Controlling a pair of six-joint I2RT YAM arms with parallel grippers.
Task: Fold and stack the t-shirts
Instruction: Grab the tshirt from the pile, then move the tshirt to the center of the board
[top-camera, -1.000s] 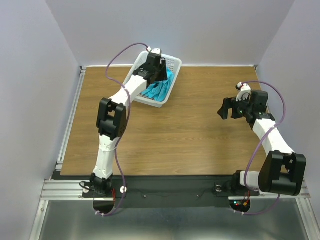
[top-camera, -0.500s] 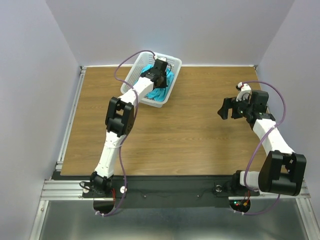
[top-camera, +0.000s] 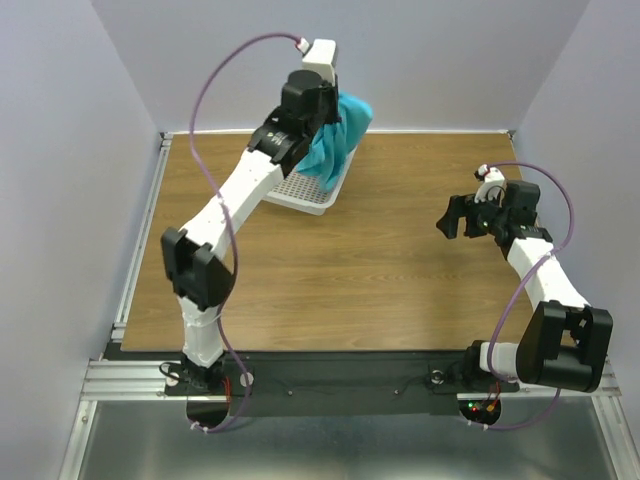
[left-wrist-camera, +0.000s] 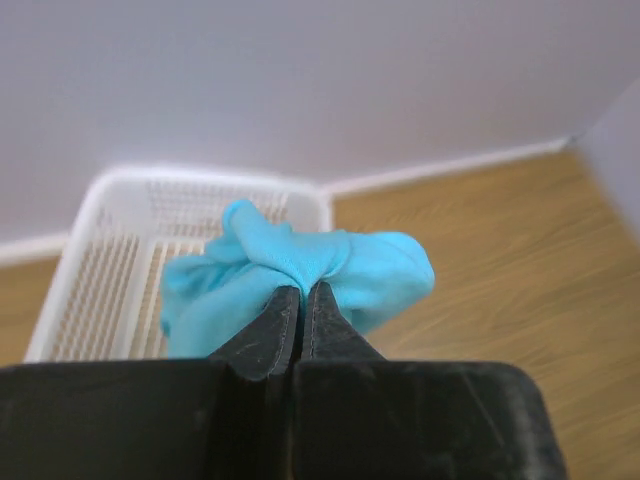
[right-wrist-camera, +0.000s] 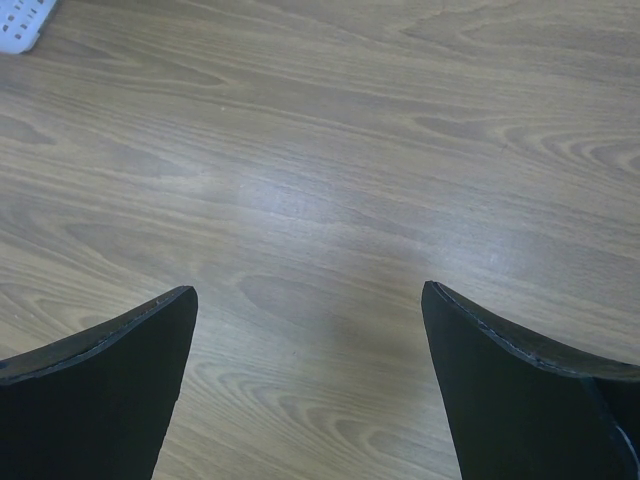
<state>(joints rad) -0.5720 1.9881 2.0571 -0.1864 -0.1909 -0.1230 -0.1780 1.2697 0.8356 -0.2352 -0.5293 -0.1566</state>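
Unloading: left hand (left-wrist-camera: 301, 295) clamps t-shirt (left-wrist-camera: 330, 262) above basket (left-wrist-camera: 105, 195) at 12 o'clock; right hand (right-wrist-camera: 308, 292) wide. Next: lay it flat on counter (right-wrist-camera: 320, 150).

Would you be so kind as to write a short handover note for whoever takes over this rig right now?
Left gripper: shut on the turquoise t-shirt, which hangs bunched from it above the white basket; I cannot tell whether its lower end is clear of the basket.
Right gripper: open, holding nothing, over the bare table.
Done: one shirt gripped and raised over the basket.
Left: lay it flat on the table, fold it, stack it. No other shirt is visible.
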